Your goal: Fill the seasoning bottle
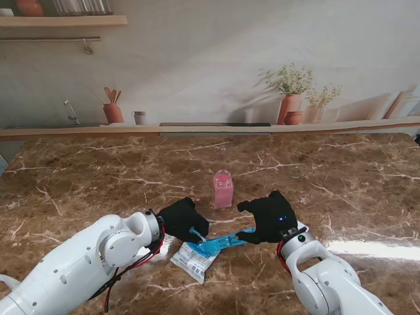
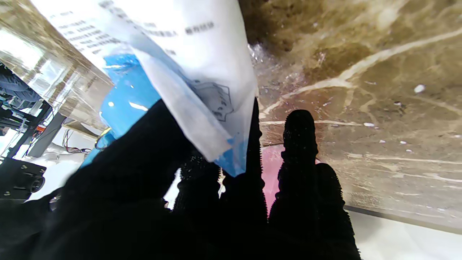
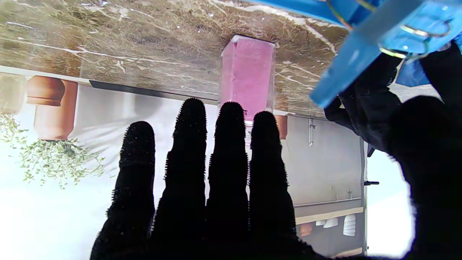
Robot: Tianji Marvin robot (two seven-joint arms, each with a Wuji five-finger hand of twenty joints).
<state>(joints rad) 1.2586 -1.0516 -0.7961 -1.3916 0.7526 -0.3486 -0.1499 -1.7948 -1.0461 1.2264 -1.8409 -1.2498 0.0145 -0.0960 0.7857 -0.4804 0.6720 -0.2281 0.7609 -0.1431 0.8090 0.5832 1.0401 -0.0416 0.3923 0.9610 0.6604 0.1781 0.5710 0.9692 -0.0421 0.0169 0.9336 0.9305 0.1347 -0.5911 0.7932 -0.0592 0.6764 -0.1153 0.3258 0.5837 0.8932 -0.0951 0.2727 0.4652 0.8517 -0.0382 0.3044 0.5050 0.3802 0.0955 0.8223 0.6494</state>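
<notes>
While the left robot hand (image 1: 184, 220) pinches the floppy refill bag (image 1: 195, 257) and the right robot hand (image 1: 268, 218) grips its clip (image 1: 226, 241), I'd hold the bag's stiff top; the bottle (image 1: 223, 189) looks tippy.

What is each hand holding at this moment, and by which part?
Left hand pinches the refill bag at its top edge; right hand grips the blue clip by its end.

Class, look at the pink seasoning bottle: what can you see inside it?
The seasoning bottle looks pink through its clear walls all the way up, standing on the marble table. Whether that is seasoning or tinted plastic cannot be told; its top is in plain sight in the stand view.
</notes>
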